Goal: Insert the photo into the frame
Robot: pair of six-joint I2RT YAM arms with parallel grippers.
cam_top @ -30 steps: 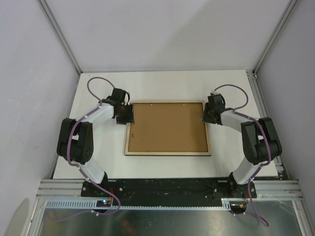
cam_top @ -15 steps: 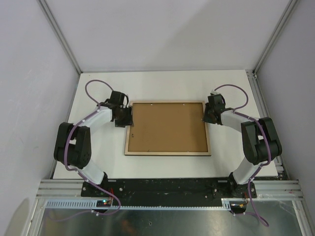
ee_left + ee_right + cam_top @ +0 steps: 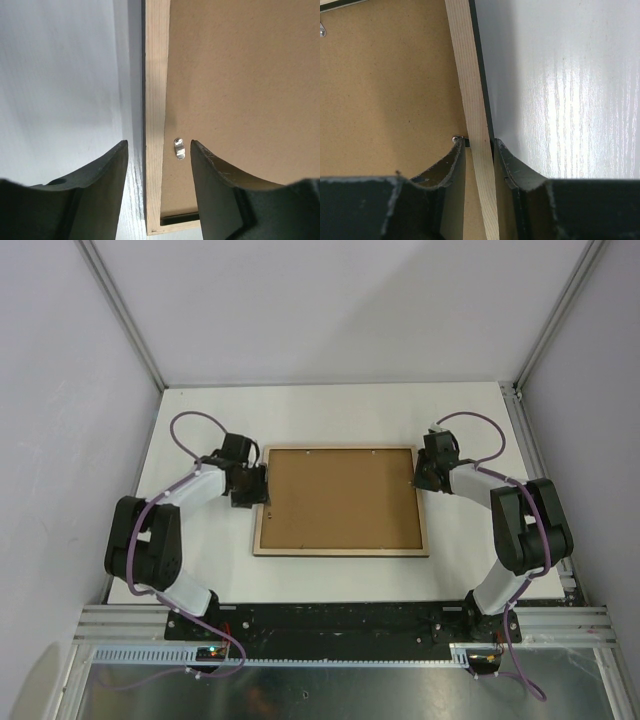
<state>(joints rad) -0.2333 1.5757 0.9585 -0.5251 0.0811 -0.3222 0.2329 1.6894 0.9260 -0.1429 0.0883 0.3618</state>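
The frame [image 3: 340, 550] lies flat in the middle of the white table [image 3: 330, 415]. Its pale wood back faces up. A brown board [image 3: 340, 498] fills the inside of it.

The left gripper [image 3: 258, 487] is at the left edge of the frame, about halfway along it. Its two fingers [image 3: 100, 185] are apart. One finger is over the table just left of the frame and the other is over the board. The wood edge runs between them and there is a gap on each side, so they do not squeeze it. A small metal clip [image 3: 179, 148] sits on the board, just beside the inner finger.

The right gripper [image 3: 418, 480] is at the right edge of the frame, toward the far end. Its fingers [image 3: 507, 167] are clamped on the wood edge, one on the board side and one on the table side. Both press against the wood. Another metal clip [image 3: 457, 138] sits right at the tip of the inner finger.
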